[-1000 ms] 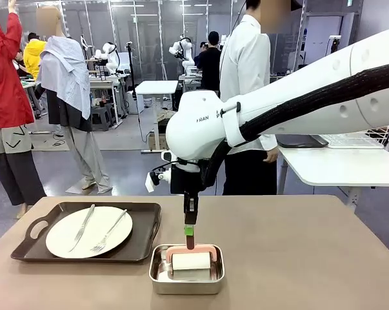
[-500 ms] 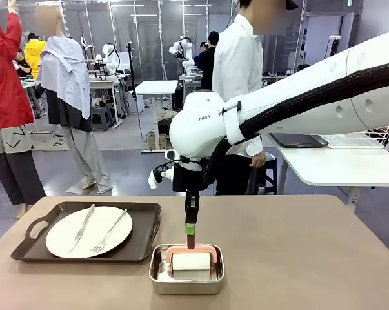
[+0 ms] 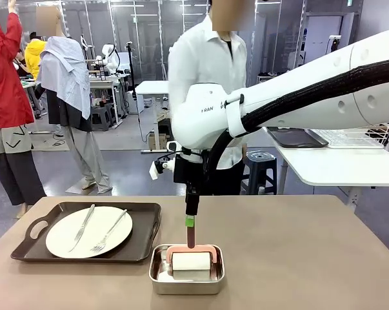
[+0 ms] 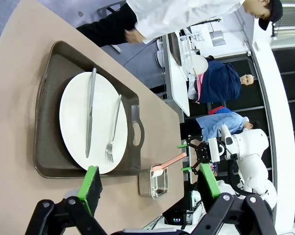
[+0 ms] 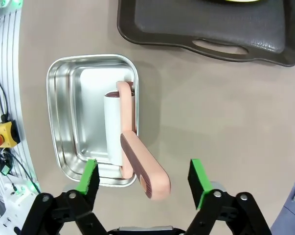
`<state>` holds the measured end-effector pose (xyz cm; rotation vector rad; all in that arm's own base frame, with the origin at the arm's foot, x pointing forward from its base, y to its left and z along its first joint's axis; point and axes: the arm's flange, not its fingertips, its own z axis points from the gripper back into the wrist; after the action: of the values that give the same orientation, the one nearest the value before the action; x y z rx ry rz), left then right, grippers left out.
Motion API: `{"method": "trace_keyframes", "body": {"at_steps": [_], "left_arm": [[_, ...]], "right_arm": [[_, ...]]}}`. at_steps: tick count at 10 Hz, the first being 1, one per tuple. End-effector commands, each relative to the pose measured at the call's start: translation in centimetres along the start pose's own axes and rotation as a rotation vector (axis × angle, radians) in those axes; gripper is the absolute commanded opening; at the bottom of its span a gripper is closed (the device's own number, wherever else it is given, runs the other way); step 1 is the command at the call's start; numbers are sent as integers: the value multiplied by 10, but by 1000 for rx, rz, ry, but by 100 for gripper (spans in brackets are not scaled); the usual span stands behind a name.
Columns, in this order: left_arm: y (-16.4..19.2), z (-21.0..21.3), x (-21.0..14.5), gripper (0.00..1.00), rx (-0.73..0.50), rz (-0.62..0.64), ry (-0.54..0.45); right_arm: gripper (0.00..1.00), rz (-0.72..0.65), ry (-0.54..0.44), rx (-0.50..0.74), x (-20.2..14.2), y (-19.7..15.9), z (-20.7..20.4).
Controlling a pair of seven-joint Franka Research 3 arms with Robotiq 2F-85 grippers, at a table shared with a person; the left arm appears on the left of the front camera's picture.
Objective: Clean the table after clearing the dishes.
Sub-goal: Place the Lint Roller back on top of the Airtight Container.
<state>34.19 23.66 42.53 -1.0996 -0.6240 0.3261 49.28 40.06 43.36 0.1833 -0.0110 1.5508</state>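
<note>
Dishes on tray lie left of my right gripper, nearer my left gripper, tray lengthwise across the table. Right gripper wide open, empty, straddling the roller handle.

We count, lower left of the frame: one tray, one plate, one knife, one fork; lower centre: one steel pan, one pink-handled roller.

table bare at right, tray at left, steel pan near middle — roller handle sticking up
</note>
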Motion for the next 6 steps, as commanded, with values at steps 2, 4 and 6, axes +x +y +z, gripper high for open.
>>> {"method": "trace_keyframes", "body": {"at_steps": [2, 4, 6], "left_arm": [[-1, 3, 1, 100, -16, -5, -4], [-1, 3, 1, 100, -16, -5, -4], [-1, 3, 1, 100, -16, -5, -4]], "right_arm": [[100, -2, 113, 54, 0, 7, 6], [100, -3, -2, -4, 0, -1, 4], [100, -3, -2, -4, 0, -1, 4]]}}
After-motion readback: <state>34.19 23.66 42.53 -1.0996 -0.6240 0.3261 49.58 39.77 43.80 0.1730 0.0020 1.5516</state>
